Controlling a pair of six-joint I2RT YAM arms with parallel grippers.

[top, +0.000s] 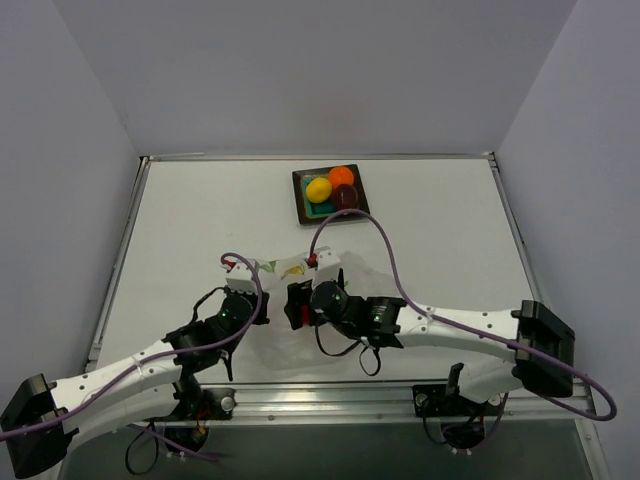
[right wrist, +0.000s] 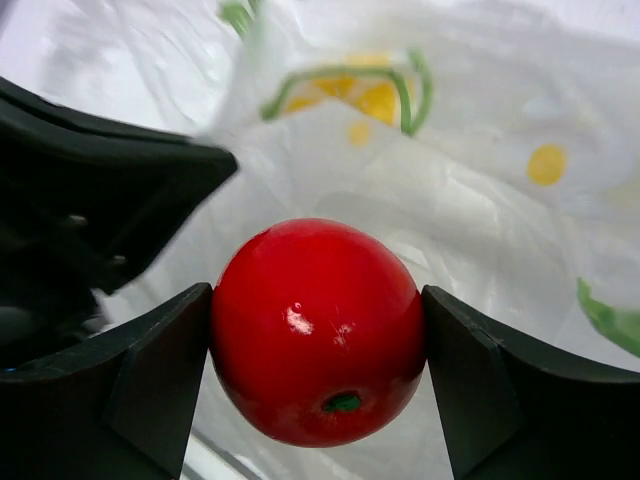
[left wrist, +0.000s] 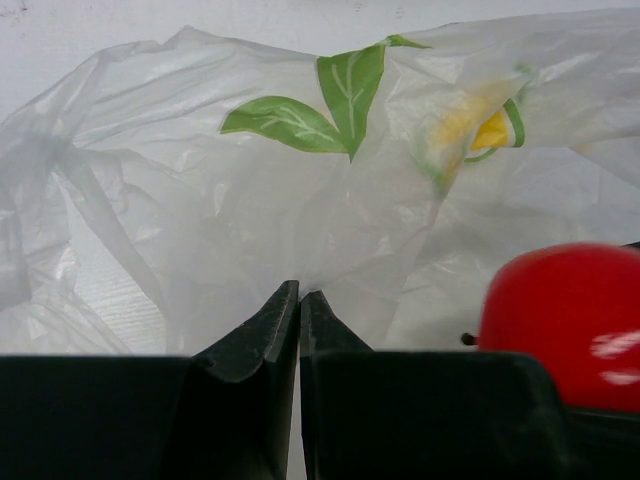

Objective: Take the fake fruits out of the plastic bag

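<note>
My left gripper point(left wrist: 299, 296) pinches the plastic bag point(left wrist: 200, 200) to anchor it; my right gripper point(right wrist: 318, 305) clamps the red fruit point(right wrist: 300, 270) for lifting out.

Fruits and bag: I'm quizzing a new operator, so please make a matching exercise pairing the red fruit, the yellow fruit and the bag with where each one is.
Things:
1. red fruit
2. yellow fruit
3. bag

Places:
A. pinched in the shut left jaws
B. on the tray
C. between the right jaws

Pairs: 1-C, 2-B, 3-A
</note>
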